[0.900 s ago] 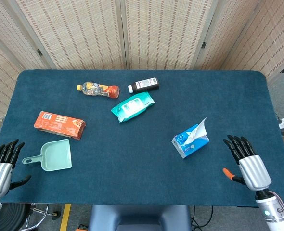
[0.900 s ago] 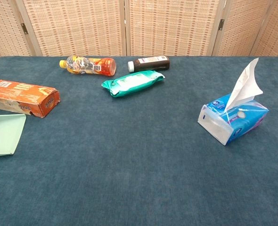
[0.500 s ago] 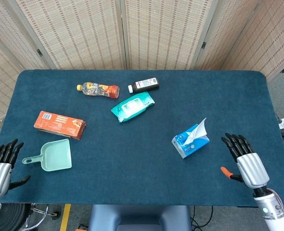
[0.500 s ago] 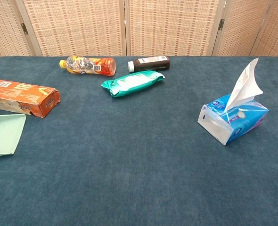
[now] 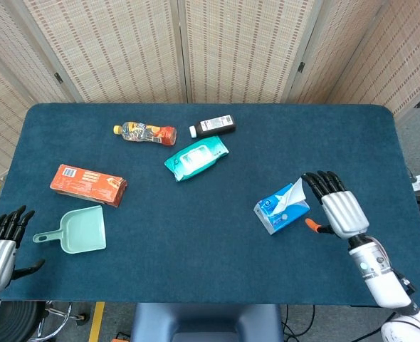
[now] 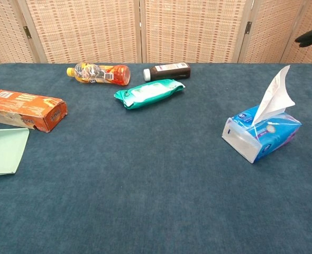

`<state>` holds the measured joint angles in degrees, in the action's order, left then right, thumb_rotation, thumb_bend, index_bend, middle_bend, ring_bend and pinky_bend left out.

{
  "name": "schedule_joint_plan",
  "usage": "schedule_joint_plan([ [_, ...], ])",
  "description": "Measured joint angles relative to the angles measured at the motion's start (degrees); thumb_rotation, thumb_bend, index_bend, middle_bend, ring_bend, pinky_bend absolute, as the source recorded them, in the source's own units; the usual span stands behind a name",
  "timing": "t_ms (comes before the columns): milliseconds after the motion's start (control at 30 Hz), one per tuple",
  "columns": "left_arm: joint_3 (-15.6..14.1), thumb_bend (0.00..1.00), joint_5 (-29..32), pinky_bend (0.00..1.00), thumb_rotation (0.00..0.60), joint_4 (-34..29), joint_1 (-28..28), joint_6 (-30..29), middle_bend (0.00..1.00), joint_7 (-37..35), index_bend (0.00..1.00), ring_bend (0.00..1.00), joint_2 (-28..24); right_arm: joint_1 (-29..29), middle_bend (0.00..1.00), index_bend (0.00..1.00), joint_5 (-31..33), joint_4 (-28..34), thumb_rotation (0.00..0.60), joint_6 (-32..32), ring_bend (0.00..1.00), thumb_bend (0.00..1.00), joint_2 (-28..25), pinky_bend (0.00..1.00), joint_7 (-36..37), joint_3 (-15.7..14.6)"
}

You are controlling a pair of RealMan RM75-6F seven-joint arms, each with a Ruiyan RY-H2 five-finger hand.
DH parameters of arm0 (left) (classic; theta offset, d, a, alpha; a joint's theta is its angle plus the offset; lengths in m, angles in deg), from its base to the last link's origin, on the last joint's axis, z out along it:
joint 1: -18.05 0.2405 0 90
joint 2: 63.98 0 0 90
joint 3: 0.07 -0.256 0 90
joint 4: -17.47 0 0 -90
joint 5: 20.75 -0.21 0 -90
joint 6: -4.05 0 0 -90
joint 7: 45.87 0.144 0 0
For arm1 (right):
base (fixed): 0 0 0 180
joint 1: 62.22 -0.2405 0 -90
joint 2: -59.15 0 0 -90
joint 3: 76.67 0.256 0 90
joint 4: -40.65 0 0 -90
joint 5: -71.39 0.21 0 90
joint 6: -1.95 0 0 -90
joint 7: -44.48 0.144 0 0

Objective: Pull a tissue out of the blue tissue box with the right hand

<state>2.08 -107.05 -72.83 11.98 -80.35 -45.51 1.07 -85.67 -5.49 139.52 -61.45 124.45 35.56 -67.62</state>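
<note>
The blue tissue box (image 5: 281,209) (image 6: 263,134) lies on the table's right half, with a white tissue (image 5: 296,192) (image 6: 275,96) sticking up from its top. My right hand (image 5: 334,204) hovers just right of the box, fingers spread and empty, its dark fingertips (image 5: 318,179) close to the tissue without gripping it. In the chest view only those fingertips (image 6: 310,36) show at the right edge. My left hand (image 5: 0,244) rests open at the table's near left corner, holding nothing.
A green dustpan (image 5: 78,230), an orange carton (image 5: 87,184) (image 6: 25,109), an orange drink bottle (image 5: 145,132) (image 6: 98,73), a teal wipes pack (image 5: 196,157) (image 6: 148,92) and a dark bottle (image 5: 213,127) (image 6: 166,70) lie on the left and middle of the blue table (image 5: 210,249).
My right hand has moved from the near right edge up and leftward to the tissue box's side. The left hand has stayed put.
</note>
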Motion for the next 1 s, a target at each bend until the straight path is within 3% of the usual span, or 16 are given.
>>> schedule_joint_plan([
  [300,0.00,0.21,0.05,0.07,0.600,0.16,-0.01,0.11,0.00,-0.96,0.00,0.00,-0.21,-8.52,0.18,0.22,14.46,-1.55,0.600,7.04,0.00,0.17,7.06,0.00,-12.74,2.81],
  [400,-0.10,0.21,-0.20,0.07,0.600,0.23,0.00,0.02,0.00,-1.00,0.00,0.00,-0.22,-9.98,0.29,0.35,16.27,-3.27,0.600,7.20,0.00,0.20,9.46,0.00,-14.34,3.04],
  [500,-0.08,0.21,-0.15,0.07,0.600,0.24,0.00,0.01,0.00,-1.15,0.00,0.00,-0.22,-10.24,0.42,0.52,16.20,-4.76,0.600,6.20,0.05,0.23,11.12,0.00,-14.62,2.74],
  [700,-0.03,0.22,-0.05,0.07,0.600,0.21,0.00,0.01,0.00,-1.50,0.00,0.00,-0.26,-9.43,0.60,0.76,14.91,-6.83,0.600,3.85,0.19,0.28,12.31,0.03,-14.02,1.30],
  [1000,-0.07,0.22,-0.06,0.07,0.600,-0.04,0.07,-0.13,0.00,-0.91,0.00,0.00,-0.14,-7.81,0.66,0.83,11.97,-9.31,0.600,2.05,0.26,0.32,12.82,0.05,-10.38,-0.18],
])
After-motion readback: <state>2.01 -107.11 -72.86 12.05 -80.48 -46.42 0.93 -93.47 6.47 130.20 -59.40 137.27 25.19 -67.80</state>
